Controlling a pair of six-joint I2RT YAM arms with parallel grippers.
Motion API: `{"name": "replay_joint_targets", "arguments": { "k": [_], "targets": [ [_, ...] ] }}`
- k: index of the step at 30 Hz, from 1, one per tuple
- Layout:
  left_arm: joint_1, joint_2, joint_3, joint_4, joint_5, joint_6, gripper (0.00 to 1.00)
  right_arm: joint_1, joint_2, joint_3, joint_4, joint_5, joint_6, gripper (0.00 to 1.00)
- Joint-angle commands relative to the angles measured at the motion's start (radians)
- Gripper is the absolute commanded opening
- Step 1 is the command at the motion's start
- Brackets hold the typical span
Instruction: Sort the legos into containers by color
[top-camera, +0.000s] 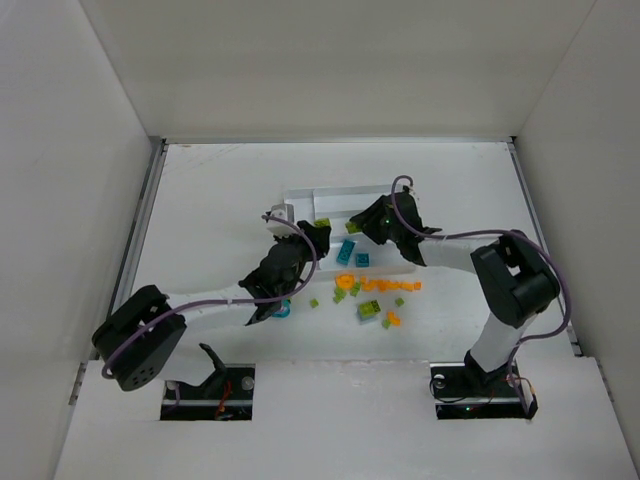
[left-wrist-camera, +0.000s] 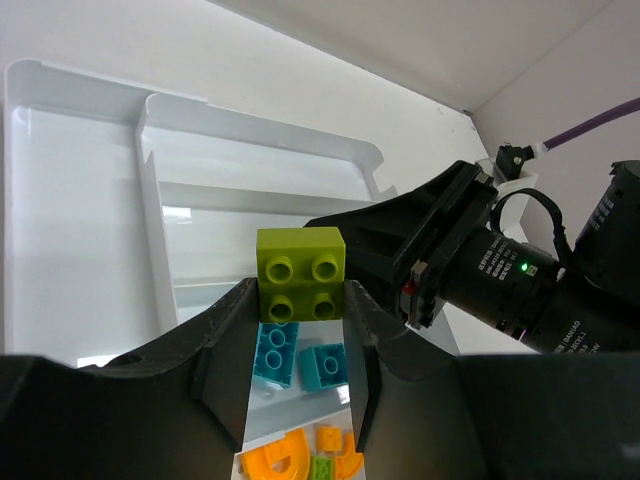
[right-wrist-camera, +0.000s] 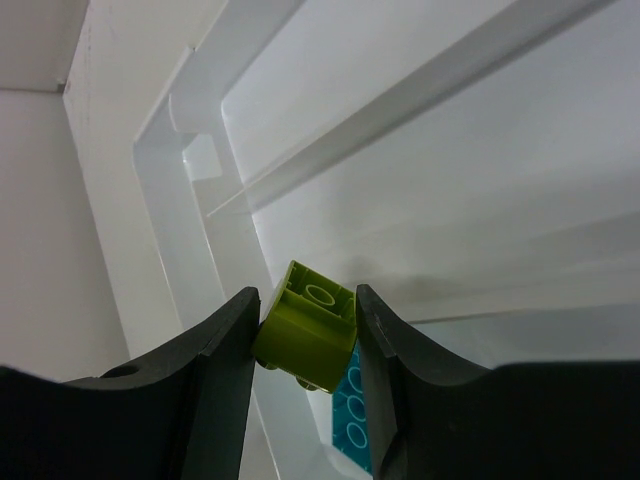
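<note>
Overhead, nearest the bases, there's a loose pile (top-camera: 368, 309) of orange and lime bits on the table (top-camera: 220, 200), at about 6 o'clock from the tray (top-camera: 340, 189). Next come two teal bricks (top-camera: 346, 252) inside the tray by its near edge, though I can't tell which section.

The left gripper (top-camera: 318, 228) hangs over the tray's 9 o'clock end and the right gripper (top-camera: 358, 226) is nearer the middle. From up there you only get lime specks at the tips.

The wrist cams fill that in:
- **Left gripper** (left-wrist-camera: 300, 295): pinching a glossy lime 2x2 (left-wrist-camera: 300, 272) squarely between matte black fingers, four round studs facing the lens. The teal bricks (left-wrist-camera: 277, 352) lie below it, and the right arm (left-wrist-camera: 520, 290) is at 3 o'clock.
- **Right gripper** (right-wrist-camera: 305, 310): clamped on a tilted lime brick (right-wrist-camera: 307, 335), its hollow underside with a round tube showing. A bit of teal (right-wrist-camera: 352, 415) shows at 6 o'clock.

Beyond both, the tray (right-wrist-camera: 400, 110) is shiny white plastic with thin raised dividers and rounded corners.
</note>
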Motion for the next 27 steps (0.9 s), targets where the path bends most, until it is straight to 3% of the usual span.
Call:
{"name": "replay_joint_targets", "arguments": {
  "k": [1, 12, 16, 20, 23, 27],
  "targets": [
    [0.017, 0.029, 0.061, 0.007, 0.064, -0.034, 0.16, -0.016, 0.014, 0.054, 0.082, -0.025, -0.017, 0.28],
    [0.043, 0.129, 0.129, -0.002, 0.108, -0.062, 0.16, -0.030, 0.066, 0.099, 0.087, -0.042, -0.016, 0.30],
    [0.057, 0.178, 0.148, -0.002, 0.124, -0.086, 0.16, -0.034, 0.063, 0.085, 0.090, -0.026, -0.016, 0.59],
    [0.075, 0.222, 0.175, -0.002, 0.156, -0.109, 0.16, -0.047, 0.006, 0.051, 0.090, -0.008, -0.028, 0.72],
    [0.089, 0.264, 0.199, -0.004, 0.170, -0.126, 0.16, -0.059, -0.038, 0.022, 0.085, 0.009, -0.042, 0.72],
    [0.109, 0.319, 0.236, -0.021, 0.204, -0.149, 0.16, -0.060, -0.135, -0.059, 0.091, 0.041, -0.051, 0.62]
  ]
}}
